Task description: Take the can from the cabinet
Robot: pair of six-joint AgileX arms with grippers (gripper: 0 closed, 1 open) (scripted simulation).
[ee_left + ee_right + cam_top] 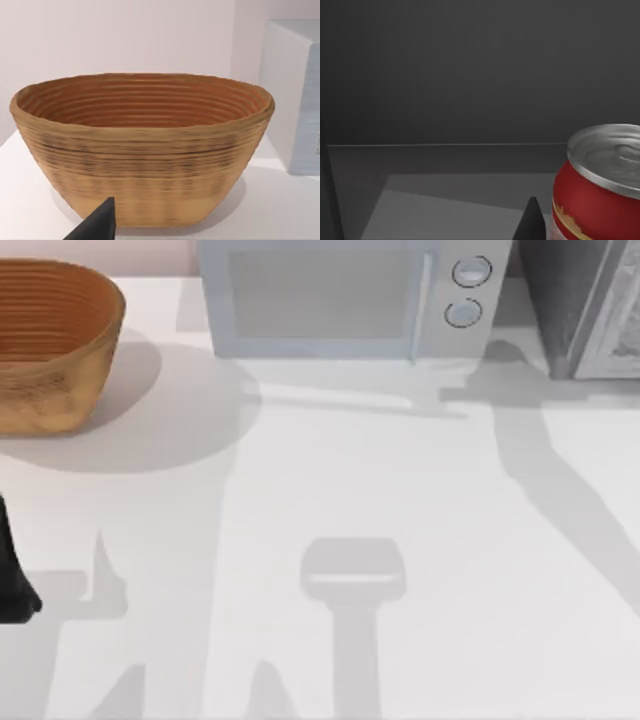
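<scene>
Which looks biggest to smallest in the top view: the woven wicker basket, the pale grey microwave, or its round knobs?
1. Pale grey microwave
2. Woven wicker basket, cut off by the frame's edge
3. Round knobs, both alike

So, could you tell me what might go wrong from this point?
The can stands upright inside the dark cabinet, beside one right fingertip; a nudge could tip it. Withdrawing, it might catch the cabinet's edge. The left arm is parked at the table's left near the wicker basket, so poses little hazard.
</scene>
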